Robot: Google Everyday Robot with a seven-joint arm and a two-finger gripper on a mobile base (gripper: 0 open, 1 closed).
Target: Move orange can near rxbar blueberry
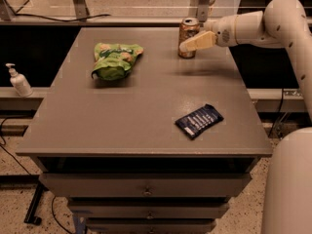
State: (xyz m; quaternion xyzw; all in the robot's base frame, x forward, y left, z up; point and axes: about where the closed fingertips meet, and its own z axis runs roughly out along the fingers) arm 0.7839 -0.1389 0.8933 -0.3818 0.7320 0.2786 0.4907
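The grey table (146,106) fills most of the view, with a drawer (146,191) under its front edge. The robot's white arm (253,26) reaches in from the upper right of the frame and stretches leftward over the table's far right corner.

A crumpled green snack bag (114,60) lies in the upper left part of the tabletop. The rxbar blueberry (199,121) lies flat at the lower right, turned at an angle and close to the front edge. The orange can (186,33) stands upright at the upper middle, near the back edge and well apart from the bar.

The gripper (195,43) sits at the can's right side, overlapping its lower half. From here I cannot tell whether the claw is released or already clenched on the can.

As I judge it, the job has barely begun. The can is on the table and has not been lifted. A sure grasp, the carry toward the lower right, and setting the can down beside the bar are all left to do.

A small soap bottle (18,81) stands off the table at the left edge.
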